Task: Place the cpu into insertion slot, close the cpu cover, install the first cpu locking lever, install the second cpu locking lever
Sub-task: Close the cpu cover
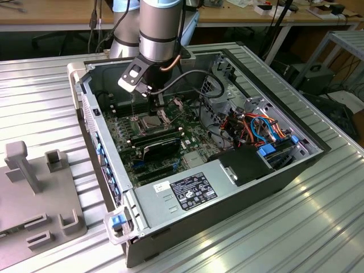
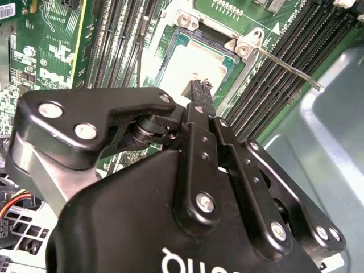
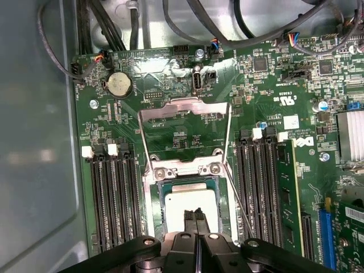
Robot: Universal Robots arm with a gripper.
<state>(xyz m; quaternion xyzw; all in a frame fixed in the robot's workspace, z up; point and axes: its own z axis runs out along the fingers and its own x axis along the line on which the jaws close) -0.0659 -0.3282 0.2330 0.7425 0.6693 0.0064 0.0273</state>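
Black claw (image 3: 196, 219), mine, fingers pressed together, nothing gripped, tips just over the cpu (image 3: 177, 206). Cpu lies flat in the insertion slot (image 3: 152, 196), so step one looks done. Cpu cover (image 3: 185, 105) lies open, not yet closed; locking lever (image 3: 239, 199) looks unlatched. Green motherboard (image 3: 267, 85) carries white print and a label (image 3: 291, 121); not reading it.

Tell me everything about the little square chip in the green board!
The chip is a small, flat square with a pale silvery metal top. It lies flat in its socket, inside the silver rim, with the metal cover swung open, off the chip. The gripper, fingertips shut together, hangs right over its middle; whether they touch it is unclear.
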